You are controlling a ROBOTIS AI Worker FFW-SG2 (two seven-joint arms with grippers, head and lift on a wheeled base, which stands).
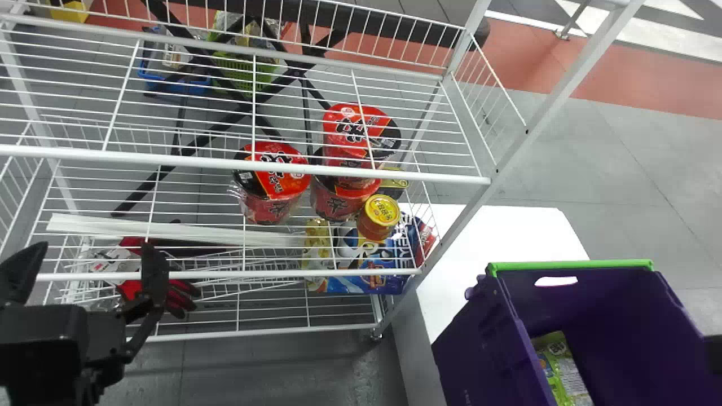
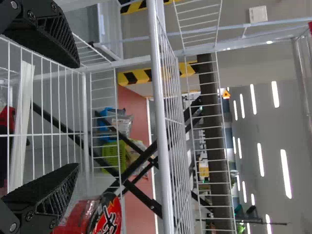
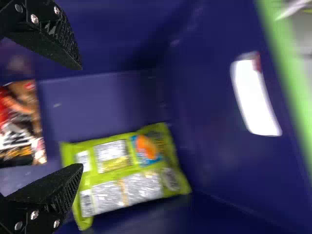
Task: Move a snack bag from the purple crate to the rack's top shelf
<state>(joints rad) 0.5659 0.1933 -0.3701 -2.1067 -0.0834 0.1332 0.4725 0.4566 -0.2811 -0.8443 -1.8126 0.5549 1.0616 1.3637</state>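
In the head view my left gripper (image 1: 90, 276) stands open at the lower left, in front of the rack (image 1: 225, 163); in the left wrist view the left gripper (image 2: 73, 117) has nothing between its fingers. The purple crate (image 1: 479, 344) is at the lower right, with a green snack bag (image 1: 564, 372) lying inside. At the right edge a dark part of my right arm (image 1: 713, 349) shows over the crate. In the right wrist view my right gripper (image 3: 78, 117) is open inside the crate, with the green snack bag (image 3: 126, 170) lying beyond its fingertips, apart from them.
A second package (image 3: 22, 124) with a dark print lies in the crate. Red noodle cups (image 1: 271, 180) and a small yellow-lidded cup (image 1: 379, 217) stand on the rack, above a blue package (image 1: 366, 276). A white table (image 1: 507, 231) adjoins the rack and crate.
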